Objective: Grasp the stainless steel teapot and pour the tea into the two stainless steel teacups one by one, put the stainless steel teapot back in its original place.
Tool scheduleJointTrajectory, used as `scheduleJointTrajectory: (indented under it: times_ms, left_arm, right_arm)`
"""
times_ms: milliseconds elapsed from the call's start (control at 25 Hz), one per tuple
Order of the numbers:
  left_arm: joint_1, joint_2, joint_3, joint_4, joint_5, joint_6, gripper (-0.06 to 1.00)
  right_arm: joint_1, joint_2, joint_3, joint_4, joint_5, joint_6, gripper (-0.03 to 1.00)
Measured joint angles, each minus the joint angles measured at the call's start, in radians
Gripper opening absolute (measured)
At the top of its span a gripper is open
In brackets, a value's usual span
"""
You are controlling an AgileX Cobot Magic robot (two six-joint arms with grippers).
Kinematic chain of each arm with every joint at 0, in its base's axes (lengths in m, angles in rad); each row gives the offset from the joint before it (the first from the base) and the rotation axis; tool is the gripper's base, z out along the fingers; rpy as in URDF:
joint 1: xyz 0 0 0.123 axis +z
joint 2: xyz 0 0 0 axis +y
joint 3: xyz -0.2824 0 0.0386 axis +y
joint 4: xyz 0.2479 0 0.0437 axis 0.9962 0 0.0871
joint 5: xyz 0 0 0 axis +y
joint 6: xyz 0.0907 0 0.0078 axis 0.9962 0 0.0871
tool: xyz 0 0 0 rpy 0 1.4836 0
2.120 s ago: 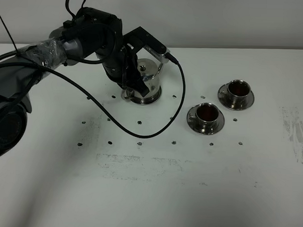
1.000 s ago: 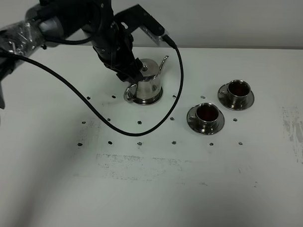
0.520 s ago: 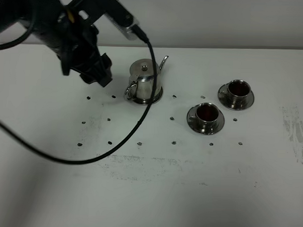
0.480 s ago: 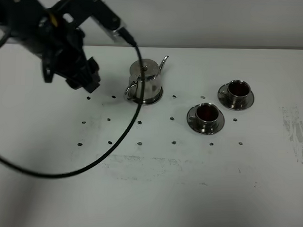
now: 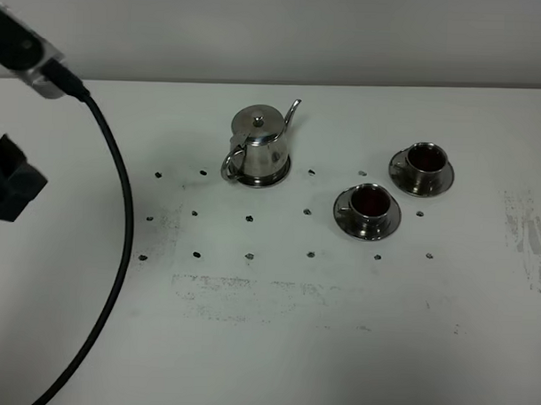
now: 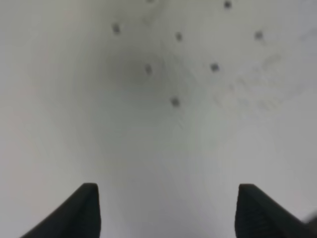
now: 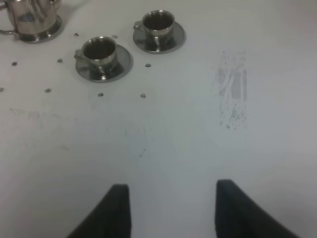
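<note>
Blk arm [image 5: 9, 189], thick blk cable [image 5: 118, 250]

The teapot [image 5: 258, 147] was seen to be of polished metal, mirror-bright, as were the saucer-like base [image 5: 275, 177] under it, the two cups [image 5: 371, 202] [image 5: 426, 160] and their saucers [image 5: 345, 219] [image 5: 443, 180]. The table [image 5: 336, 347] was finished in a matt white, smooth but scuffed with grey marks [image 5: 529, 238]. The fingers [image 7: 117, 210] of both grippers looked like matt black plastic, and the cable [image 5: 119, 224] was sheathed in smooth black rubber or plastic.
</note>
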Motion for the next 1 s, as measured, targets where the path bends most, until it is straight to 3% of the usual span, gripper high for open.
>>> scheduleJointTrajectory:
  times_ms: [120, 280, 400, 520, 640, 760, 1000]
  left_arm:
    - [0.057, -0.039, 0.001, -0.047, 0.09, -0.099, 0.58]
    - [0.132, -0.121, 0.036, -0.072, 0.092, -0.128, 0.58]
    - [0.143, -0.244, 0.168, -0.076, 0.084, -0.132, 0.58]
    - [0.189, -0.402, 0.351, -0.083, 0.002, -0.135, 0.58]
    - [0.25, -0.545, 0.474, -0.097, 0.022, -0.139, 0.58]
    - [0.266, -0.666, 0.55, -0.108, 0.066, -0.17, 0.58]
    - [0.266, -0.852, 0.654, -0.112, 0.054, -0.186, 0.58]
  right_arm:
    - [0.0, 0.0, 0.0, 0.0, 0.0, 0.0, 0.41]
    - [0.0, 0.0, 0.0, 0.0, 0.0, 0.0, 0.41]
    - [0.0, 0.0, 0.0, 0.0, 0.0, 0.0, 0.41]
    - [0.0, 0.0, 0.0, 0.0, 0.0, 0.001, 0.41]
    - [0.0, 0.0, 0.0, 0.0, 0.0, 0.001, 0.41]
    - [0.0, 0.0, 0.0, 0.0, 0.0, 0.001, 0.41]
    - [0.0, 0.0, 0.0, 0.0, 0.0, 0.0, 0.41]
